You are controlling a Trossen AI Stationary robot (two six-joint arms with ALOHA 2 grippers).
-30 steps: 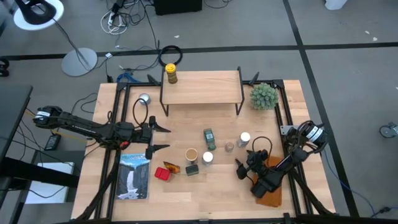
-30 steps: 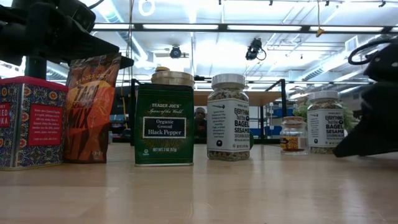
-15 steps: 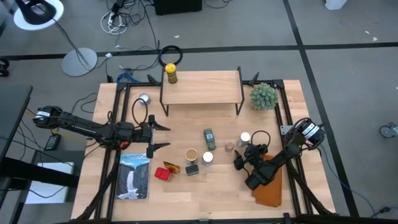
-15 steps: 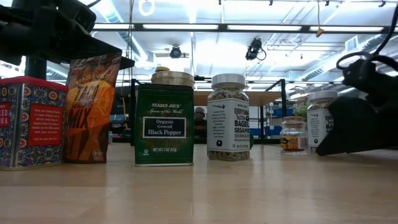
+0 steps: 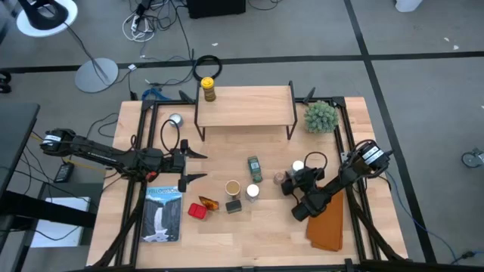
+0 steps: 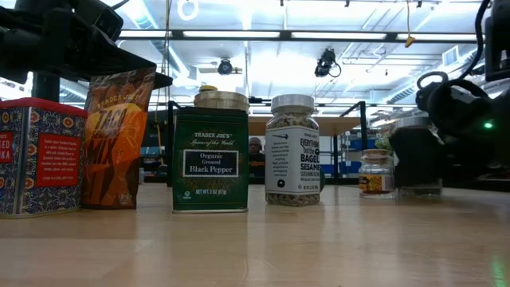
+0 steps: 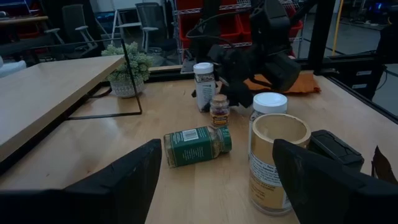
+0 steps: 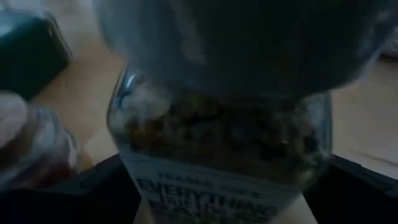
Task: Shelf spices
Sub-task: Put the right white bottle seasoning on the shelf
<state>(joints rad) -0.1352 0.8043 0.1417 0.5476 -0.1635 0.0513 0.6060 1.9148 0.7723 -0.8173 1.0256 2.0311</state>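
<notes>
The shelf (image 5: 244,106) stands at the far middle of the table, with a yellow-lidded jar (image 5: 208,91) on its left end. The other spices sit on the tabletop in front of it: a green-lidded jar (image 5: 254,168) lying on its side, a small jar (image 5: 279,178), a tan-lidded jar (image 5: 232,187), a white-lidded jar (image 5: 252,192), a dark box (image 5: 234,205), an orange packet (image 5: 209,202) and a red tin (image 5: 197,211). My right gripper (image 5: 296,174) is open around a second white-lidded seasoning jar (image 8: 224,130). My left gripper (image 5: 193,166) waits open, left of the group. My right gripper comes level from the table's near right at the upright seasoning jar (image 5: 298,165). Its fingers (image 8: 93,190) stand on either side of the jar's lower body (image 8: 143,180). I cannot tell whether they touch the glass. The jar stands on the table.
A spiky green plant (image 5: 320,116) sits right of the shelf and a flat silver tin (image 5: 175,119) left of it. A booklet (image 5: 162,214) lies near left, an orange cloth (image 5: 327,228) near right under the right arm. Bare wood lies between shelf and spices.
My right gripper has moved from the near right, over the orange cloth, toward the far left. It has come up to the white-lidded seasoning jar, which now stands between its fingers. The jar itself has stayed where it was.
</notes>
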